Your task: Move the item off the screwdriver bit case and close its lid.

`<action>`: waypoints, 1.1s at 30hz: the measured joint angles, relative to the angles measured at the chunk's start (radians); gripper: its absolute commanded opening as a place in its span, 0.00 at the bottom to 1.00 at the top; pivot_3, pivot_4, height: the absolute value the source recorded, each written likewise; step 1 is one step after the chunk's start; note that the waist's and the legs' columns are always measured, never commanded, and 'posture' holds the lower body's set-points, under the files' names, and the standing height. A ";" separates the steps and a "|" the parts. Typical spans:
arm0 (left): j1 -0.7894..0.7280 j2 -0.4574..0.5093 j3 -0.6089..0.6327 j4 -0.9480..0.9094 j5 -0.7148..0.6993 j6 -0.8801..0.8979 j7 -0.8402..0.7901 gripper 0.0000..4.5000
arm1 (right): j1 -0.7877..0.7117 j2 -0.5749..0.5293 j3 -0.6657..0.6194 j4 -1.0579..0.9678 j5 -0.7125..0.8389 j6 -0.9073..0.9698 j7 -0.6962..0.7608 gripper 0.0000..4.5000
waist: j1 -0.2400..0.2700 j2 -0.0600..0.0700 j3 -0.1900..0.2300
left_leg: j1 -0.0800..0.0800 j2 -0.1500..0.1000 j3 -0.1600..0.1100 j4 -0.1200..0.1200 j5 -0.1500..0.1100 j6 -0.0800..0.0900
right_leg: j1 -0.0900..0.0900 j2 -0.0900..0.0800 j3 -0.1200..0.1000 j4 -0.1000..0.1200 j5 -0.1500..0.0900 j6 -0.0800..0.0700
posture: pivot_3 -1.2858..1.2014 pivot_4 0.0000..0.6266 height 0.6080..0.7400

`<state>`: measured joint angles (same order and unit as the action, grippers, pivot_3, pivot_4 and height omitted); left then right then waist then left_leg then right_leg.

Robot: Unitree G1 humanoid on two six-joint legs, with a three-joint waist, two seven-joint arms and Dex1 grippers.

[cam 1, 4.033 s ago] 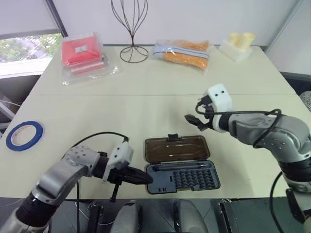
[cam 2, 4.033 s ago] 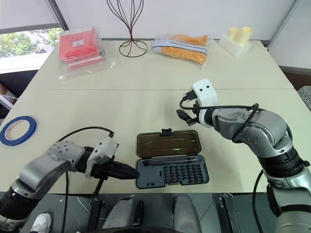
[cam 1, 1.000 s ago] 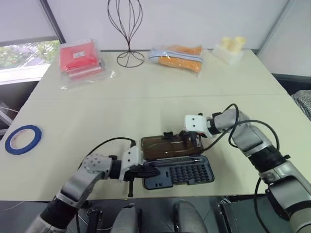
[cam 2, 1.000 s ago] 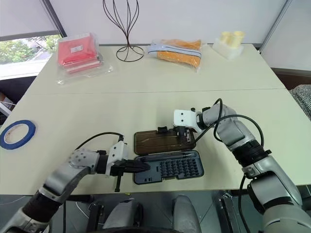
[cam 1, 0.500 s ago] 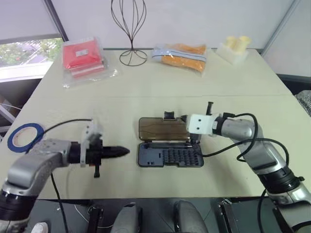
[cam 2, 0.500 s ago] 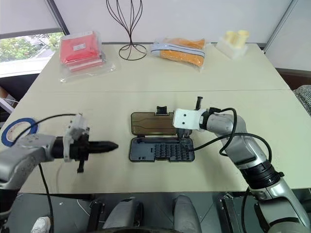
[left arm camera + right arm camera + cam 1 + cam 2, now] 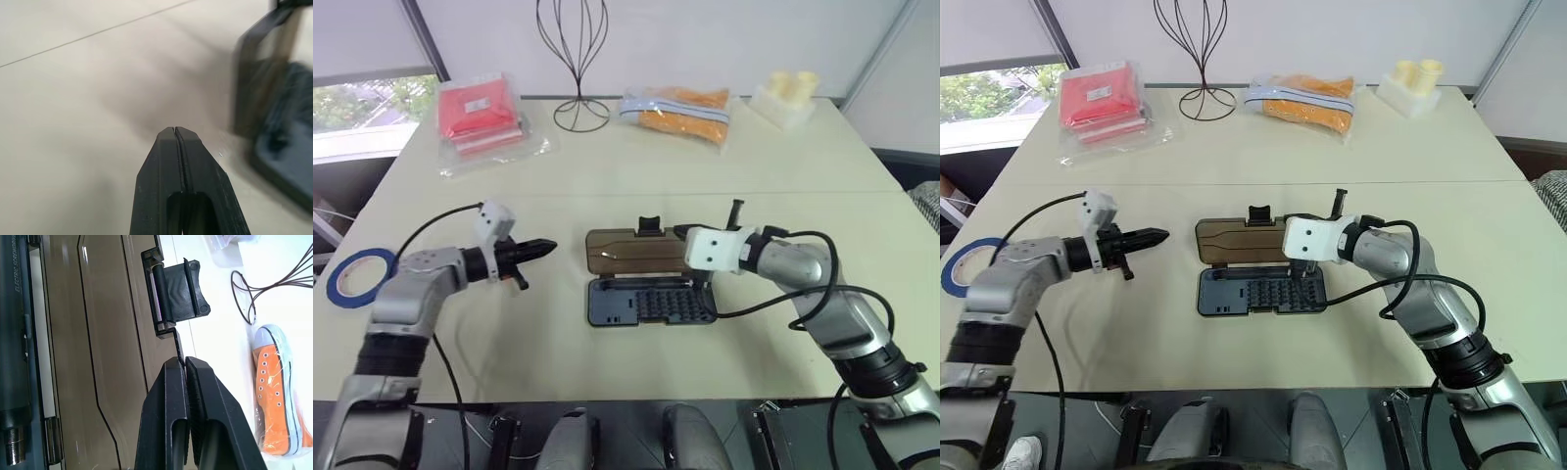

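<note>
While level, left tool (image 7: 546,245) pinched.

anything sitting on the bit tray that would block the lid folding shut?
Nothing visible. The case tray holds only its bits and screwdriver; the tape lies off at the table's left edge. The lid is raised, with the shut right tool against its latch edge. The shut left tool is clear, left of the case.

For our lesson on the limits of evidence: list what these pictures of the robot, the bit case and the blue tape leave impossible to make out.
- Blue tape: partly behind the left arm in the right eye view.
- Right gripper: shut at the lid's edge; whether it pinches the lid cannot be told.
- Bit case: blurred and cut off by the edge in the left wrist view.
- Bits: too small to tell apart.
</note>
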<state>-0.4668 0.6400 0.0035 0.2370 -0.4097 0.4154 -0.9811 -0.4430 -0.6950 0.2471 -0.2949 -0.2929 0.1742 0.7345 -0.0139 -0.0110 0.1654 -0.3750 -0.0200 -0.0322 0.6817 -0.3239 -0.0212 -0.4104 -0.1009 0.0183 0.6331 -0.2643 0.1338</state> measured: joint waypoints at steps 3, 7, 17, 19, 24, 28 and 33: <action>-0.042 -0.054 -0.032 0.066 0.053 -0.065 0.000 0.00 | 0.001 0.000 0.000 -0.005 -0.002 0.005 0.000 0.01 | 0.000 0.000 0.000 | 0.000 0.000 0.000 0.000 0.000 0.000 | 0.000 0.000 0.000 0.000 0.000 0.000 | 0.52 0.24 1.00; -0.097 -0.128 -0.066 0.150 0.100 -0.132 -0.006 0.00 | 0.003 0.000 0.000 -0.012 -0.007 0.012 0.001 0.01 | 0.001 -0.001 0.000 | -0.001 0.000 0.000 0.000 0.000 0.000 | 0.000 0.000 0.000 0.000 0.000 0.000 | 0.52 0.24 1.00; -0.159 -0.212 -0.111 0.231 0.141 -0.186 -0.090 0.00 | 0.007 0.001 0.001 -0.017 -0.011 0.026 0.003 0.01 | -0.002 -0.001 0.001 | -0.001 0.000 0.000 0.000 0.000 0.000 | 0.000 0.000 -0.001 0.000 0.000 0.000 | 0.52 0.24 1.00; -0.161 -0.217 -0.111 0.232 0.142 -0.185 -0.099 0.00 | 0.007 0.001 0.002 -0.017 -0.012 0.026 0.005 0.14 | -0.001 -0.001 0.001 | -0.001 0.000 0.000 0.001 0.000 0.000 | 0.000 0.000 0.000 0.000 0.000 0.000 | 0.52 0.24 1.00; -0.168 -0.221 -0.110 0.237 0.148 -0.187 -0.106 0.00 | 0.007 0.006 0.002 -0.017 -0.017 0.026 0.005 0.68 | 0.001 -0.001 0.001 | -0.001 0.000 0.000 0.001 0.000 0.000 | 0.000 0.000 0.000 0.000 0.000 0.000 | 0.52 0.24 1.00; -0.177 -0.231 -0.110 0.256 0.154 -0.191 -0.109 0.00 | 0.007 0.012 0.001 -0.019 -0.010 0.037 0.011 0.99 | 0.000 -0.001 0.001 | -0.001 0.000 0.000 0.001 0.000 0.000 | 0.000 0.000 0.000 0.000 0.000 0.000 | 0.52 0.24 1.00; -0.208 -0.234 -0.109 0.273 0.160 -0.207 -0.132 0.00 | 0.008 -0.004 -0.078 -0.107 0.090 0.173 0.087 0.99 | 0.002 -0.001 0.001 | -0.001 0.000 0.000 0.001 0.000 0.000 | 0.001 0.000 -0.001 0.000 0.000 0.000 | 0.52 0.24 1.00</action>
<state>-0.6747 0.4062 -0.1058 0.5099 -0.2496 0.2089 -1.1128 -0.4349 -0.6990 0.1691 -0.4021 -0.2028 0.3473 0.8211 -0.0117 -0.0124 0.1662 -0.3757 -0.0202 -0.0326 0.6826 -0.3240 -0.0210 -0.4098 -0.1008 0.0177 0.6326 -0.2642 0.1341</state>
